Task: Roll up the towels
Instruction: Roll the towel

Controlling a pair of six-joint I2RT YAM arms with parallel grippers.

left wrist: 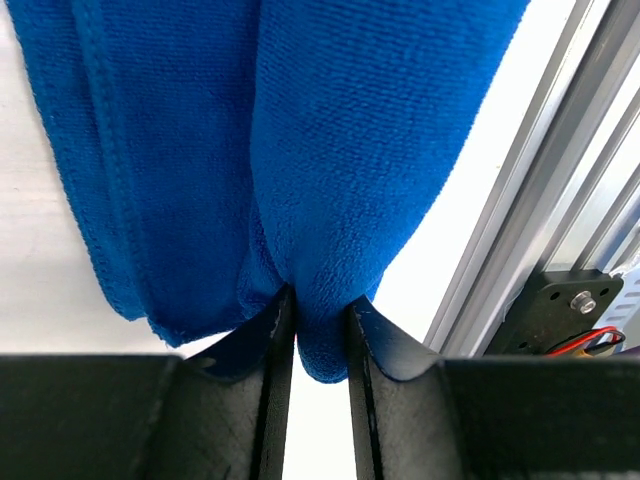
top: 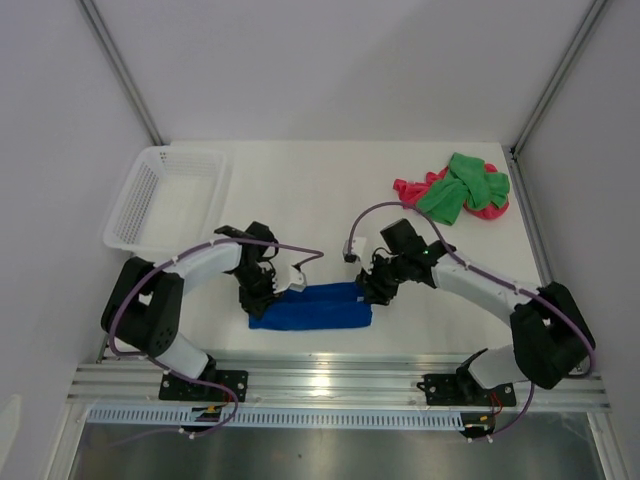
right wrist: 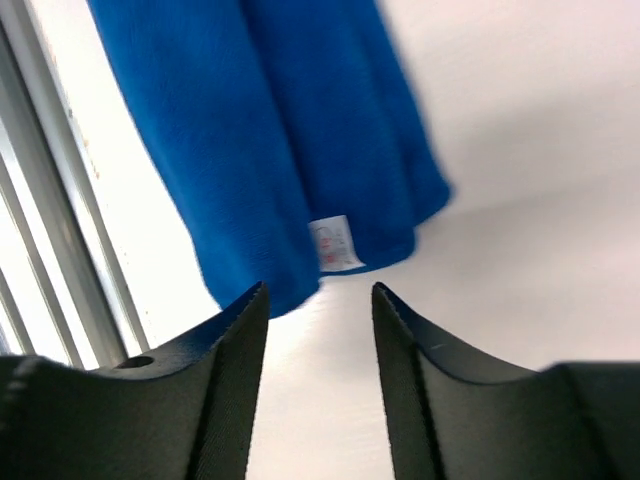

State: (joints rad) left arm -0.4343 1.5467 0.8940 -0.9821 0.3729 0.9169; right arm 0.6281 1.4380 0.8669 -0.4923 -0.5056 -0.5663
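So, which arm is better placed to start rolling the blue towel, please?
Probably left: the left gripper has the towel's end between its fingers, while the right gripper is open and clear of it.

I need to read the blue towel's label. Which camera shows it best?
The right wrist view: the white label hangs at the end of the blue towel. The top view shows the towel but no label; the left wrist view, only blue cloth.

The white surface [top: 300, 200] holds a blue towel [top: 312, 308] in front, a green towel [top: 460, 190] and pink towel [top: 405, 188] back right, a basket [top: 128, 205] back left.
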